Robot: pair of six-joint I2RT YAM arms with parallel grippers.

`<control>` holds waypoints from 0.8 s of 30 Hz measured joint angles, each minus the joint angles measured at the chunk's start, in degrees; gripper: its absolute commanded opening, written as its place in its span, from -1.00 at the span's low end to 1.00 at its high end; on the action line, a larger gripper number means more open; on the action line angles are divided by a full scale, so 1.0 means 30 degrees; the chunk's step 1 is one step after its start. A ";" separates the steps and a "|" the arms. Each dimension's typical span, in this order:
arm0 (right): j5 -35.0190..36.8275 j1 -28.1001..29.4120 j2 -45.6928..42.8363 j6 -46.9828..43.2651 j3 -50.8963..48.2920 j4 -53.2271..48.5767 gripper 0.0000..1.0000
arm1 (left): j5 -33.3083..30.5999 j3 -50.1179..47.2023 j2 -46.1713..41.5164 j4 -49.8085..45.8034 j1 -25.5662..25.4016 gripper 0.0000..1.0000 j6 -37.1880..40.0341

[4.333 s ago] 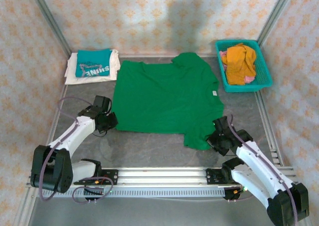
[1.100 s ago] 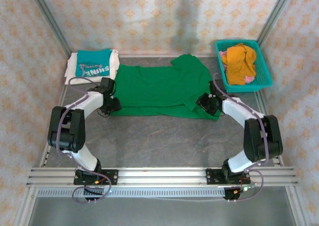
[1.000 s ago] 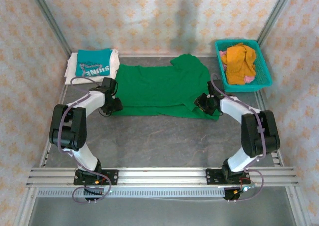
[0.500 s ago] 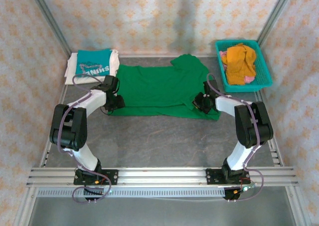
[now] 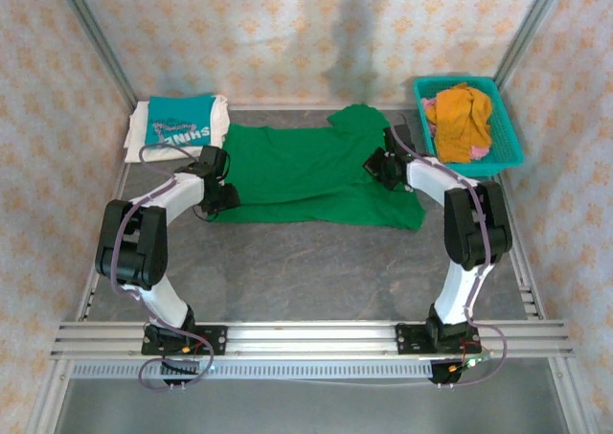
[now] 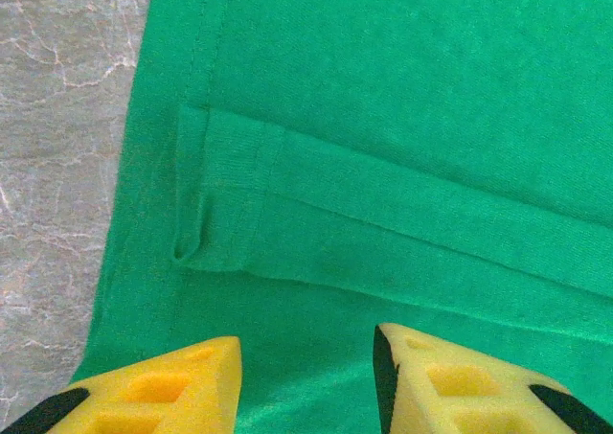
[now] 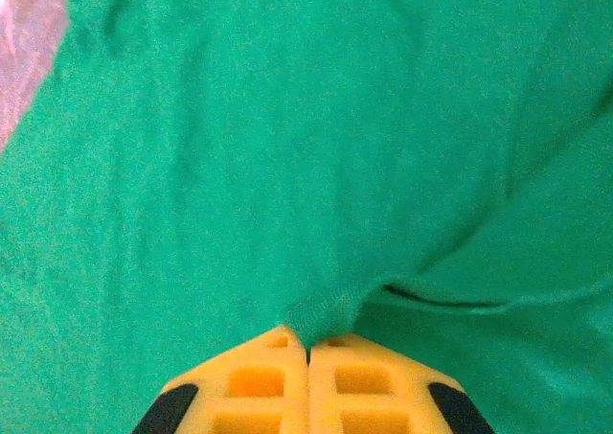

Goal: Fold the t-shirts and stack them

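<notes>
The plain deep-green cloth t-shirt [image 5: 306, 171] lies folded on the far middle of the grey marbled tabletop [image 5: 306, 271]. Its long axis runs left to right, with a sleeve poking toward the far right. The left gripper [image 6: 306, 357] hovers at its left edge, yellow fingers apart, grasping nothing. The right gripper [image 7: 307, 343] is clenched on a pinch of green cloth near the sleeve end. At far left a folded teal t-shirt with white lettering [image 5: 180, 123] sits on a white t-shirt [image 5: 137, 142]. At far right a teal plastic basket [image 5: 476, 171] holds orange cloth [image 5: 460, 118]. Pale floral-patterned walls [image 5: 287, 32] enclose the table.
</notes>
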 measured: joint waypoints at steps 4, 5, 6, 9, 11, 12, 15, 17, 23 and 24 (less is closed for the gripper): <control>0.0678 0.0015 0.2171 -0.1107 0.3606 -0.1923 -0.44 | -0.0182 0.0000 0.0000 0.0066 0.0000 -0.17 0.0007; 0.0860 0.0015 0.2732 -0.1443 0.4554 -0.2397 -0.34 | -0.0226 0.0000 0.0000 0.0073 0.0000 -0.17 0.0007; 0.1027 0.0015 0.3242 -0.1756 0.5508 -0.2943 -0.28 | -0.0240 0.0000 0.0015 0.0073 0.0000 -0.17 0.0007; 0.1370 0.0015 0.4357 -0.2586 0.8087 -0.4510 -0.23 | -0.0299 0.0000 0.0153 0.0087 0.0000 -0.17 0.0007; 0.1464 0.0015 0.4408 -0.2943 0.8845 -0.5122 -0.21 | -0.0299 0.0000 0.0233 0.0087 0.0000 -0.17 0.0007; 0.1464 0.0015 0.4284 -0.3067 0.8874 -0.5195 -0.20 | -0.0299 0.0000 0.0240 0.0087 0.0000 -0.17 0.0007; 0.1173 0.0015 0.3067 -0.3206 0.7555 -0.4889 -0.19 | -0.0350 0.0000 0.0240 0.0109 0.0000 -0.17 0.0007; 0.0750 0.0015 0.1188 -0.3162 0.4991 -0.4218 -0.20 | -0.0357 0.0000 0.0240 0.0117 0.0007 -0.17 0.0051; -0.0080 0.0284 -0.4379 -0.2907 -0.2616 -0.1552 -0.20 | -0.0321 0.0415 0.0568 0.0117 0.0022 -0.17 0.0401; -0.0073 0.0342 -0.4816 -0.2900 -0.3359 -0.1260 -0.20 | -0.0299 0.0597 0.0736 0.0117 0.0022 -0.17 0.0444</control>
